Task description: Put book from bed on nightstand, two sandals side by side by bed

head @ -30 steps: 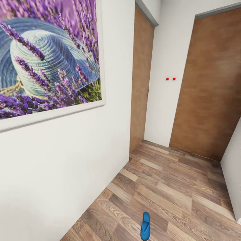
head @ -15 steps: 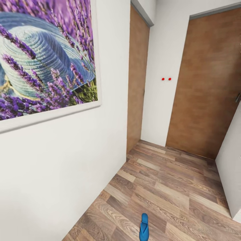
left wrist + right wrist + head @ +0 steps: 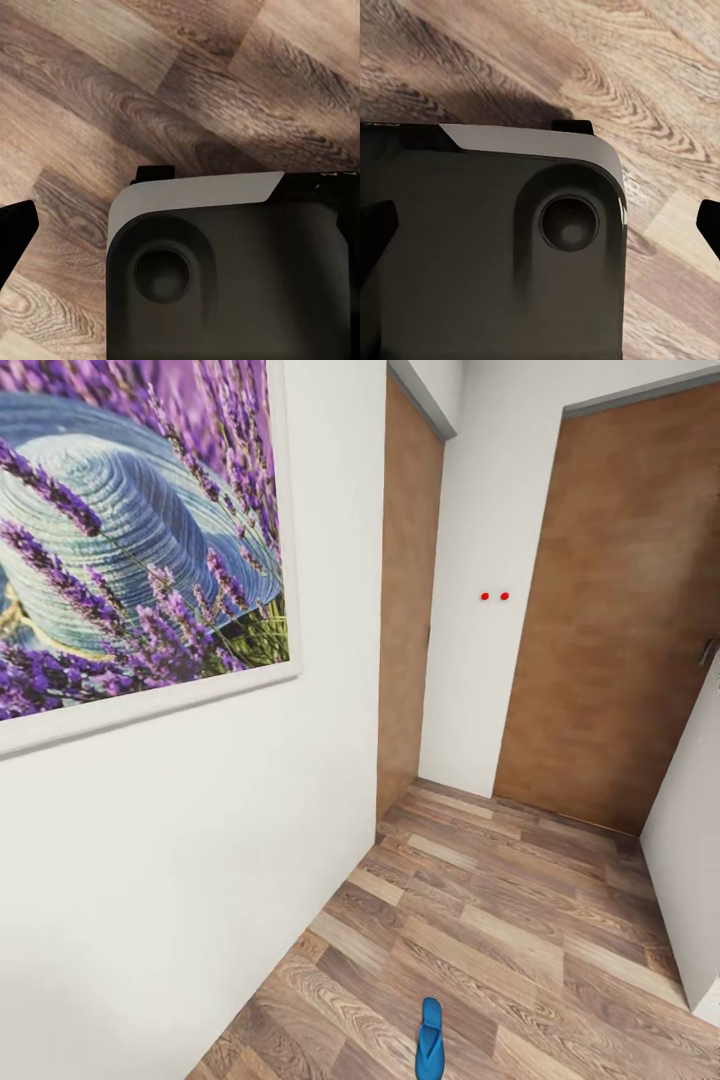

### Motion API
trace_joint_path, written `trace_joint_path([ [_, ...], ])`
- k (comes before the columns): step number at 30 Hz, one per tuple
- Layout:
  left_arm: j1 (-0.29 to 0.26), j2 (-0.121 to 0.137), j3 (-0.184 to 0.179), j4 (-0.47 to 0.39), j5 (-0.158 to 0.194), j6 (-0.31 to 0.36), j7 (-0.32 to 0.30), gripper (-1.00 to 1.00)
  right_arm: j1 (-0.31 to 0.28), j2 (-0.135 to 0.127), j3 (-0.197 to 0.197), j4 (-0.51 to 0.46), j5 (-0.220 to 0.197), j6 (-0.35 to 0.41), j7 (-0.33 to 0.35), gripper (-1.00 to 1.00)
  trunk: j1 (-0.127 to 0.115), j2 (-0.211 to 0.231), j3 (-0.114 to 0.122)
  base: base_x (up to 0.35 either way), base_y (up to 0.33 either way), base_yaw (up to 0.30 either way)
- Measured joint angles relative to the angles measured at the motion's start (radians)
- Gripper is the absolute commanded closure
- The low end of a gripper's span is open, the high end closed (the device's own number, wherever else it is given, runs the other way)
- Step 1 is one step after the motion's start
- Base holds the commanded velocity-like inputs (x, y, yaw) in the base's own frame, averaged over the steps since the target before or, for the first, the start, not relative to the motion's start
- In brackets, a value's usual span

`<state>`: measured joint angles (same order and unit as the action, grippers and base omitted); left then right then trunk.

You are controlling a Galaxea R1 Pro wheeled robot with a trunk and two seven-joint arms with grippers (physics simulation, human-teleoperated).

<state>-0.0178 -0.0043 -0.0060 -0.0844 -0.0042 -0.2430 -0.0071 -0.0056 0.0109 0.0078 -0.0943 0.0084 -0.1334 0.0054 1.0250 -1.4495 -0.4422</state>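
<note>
Above the plank floor [image 3: 90, 90], each end effector's fingertips sit spread apart, holding nothing; one blue sandal [image 3: 430, 1040] lies ahead.

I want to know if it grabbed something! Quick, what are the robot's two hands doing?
Left gripper: jaws spread open, holding nothing.
Right gripper: jaws spread open, holding nothing.
</note>
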Motion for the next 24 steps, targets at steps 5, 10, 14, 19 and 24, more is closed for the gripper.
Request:
trace_joint_path([
  [5,0.000,0.000,-0.001,0.001,0.000,0.000,0.000,-1.00,0.000,0.000,0.001,0.000,0.000,0.000,0.000,-1.00,0.000,0.000,0.000,0.092,0.058,-0.113],
  [10,0.000,0.001,-0.001,0.000,0.000,0.001,0.000,-1.00,0.000,0.000,0.001,-0.001,0.001,0.000,0.000,-1.00,0.000,0.000,0.000,0.042,0.028,-0.056],
  [14,0.000,0.001,0.000,0.000,0.000,0.001,0.000,-1.00,0.000,0.000,0.000,-0.001,0.000,0.000,-0.001,-1.00,0.000,0.000,0.000,0.015,0.010,-0.020],
  [19,0.000,0.001,0.000,0.000,0.000,0.001,0.000,-1.00,0.000,0.000,0.000,-0.001,0.000,0.000,-0.001,-1.00,0.000,0.000,0.000,0.007,0.004,-0.009],
  [24,0.000,0.001,0.000,0.001,0.000,0.000,0.000,-1.00,-0.001,-0.001,-0.001,-0.001,0.000,0.000,-0.001,-1.00,0.000,0.000,0.000,0.052,0.068,-0.003],
])
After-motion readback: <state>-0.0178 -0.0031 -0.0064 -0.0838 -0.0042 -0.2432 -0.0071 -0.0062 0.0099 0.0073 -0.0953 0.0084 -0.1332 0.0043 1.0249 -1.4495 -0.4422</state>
